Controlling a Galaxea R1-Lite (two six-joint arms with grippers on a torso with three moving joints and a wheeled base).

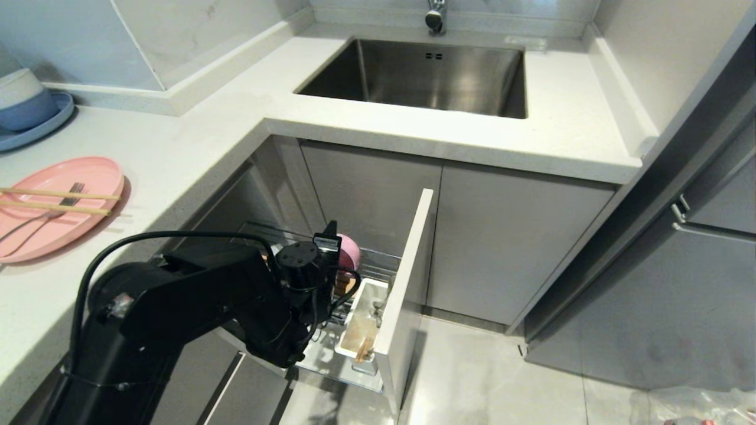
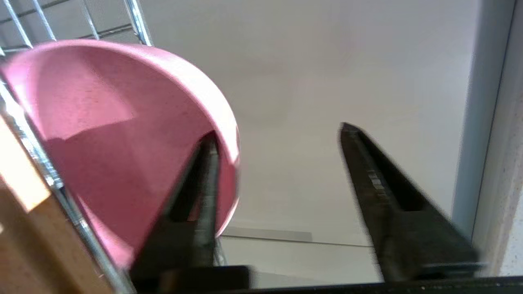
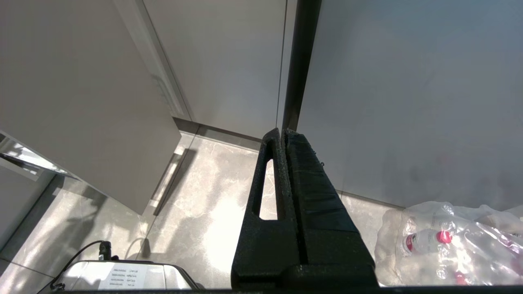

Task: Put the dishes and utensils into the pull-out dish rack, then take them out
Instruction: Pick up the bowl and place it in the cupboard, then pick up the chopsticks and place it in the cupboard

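Observation:
The pink bowl (image 1: 349, 251) stands on its edge in the pulled-out dish rack (image 1: 381, 264), low under the counter. My left gripper (image 1: 333, 242) is at it. In the left wrist view this gripper (image 2: 278, 131) is open: one finger (image 2: 204, 183) lies inside the bowl (image 2: 102, 134) against its wall, the other finger (image 2: 380, 192) stands well apart outside. Rack wires (image 2: 137, 20) and the wooden strip (image 2: 24, 245) show beside the bowl. The pink plate (image 1: 59, 206) lies on the counter at the left with the chopsticks (image 1: 59, 194) and the fork (image 1: 41, 218) on it. My right gripper (image 3: 284, 131) is shut and empty, parked above the floor.
The rack's white utensil cup (image 1: 366, 319) sits against the grey cabinet front (image 1: 407, 277). A blue plate with bowls (image 1: 29, 112) stands at the far left of the counter. The steel sink (image 1: 425, 77) is behind. A plastic bag of bottles (image 3: 449, 241) lies on the floor.

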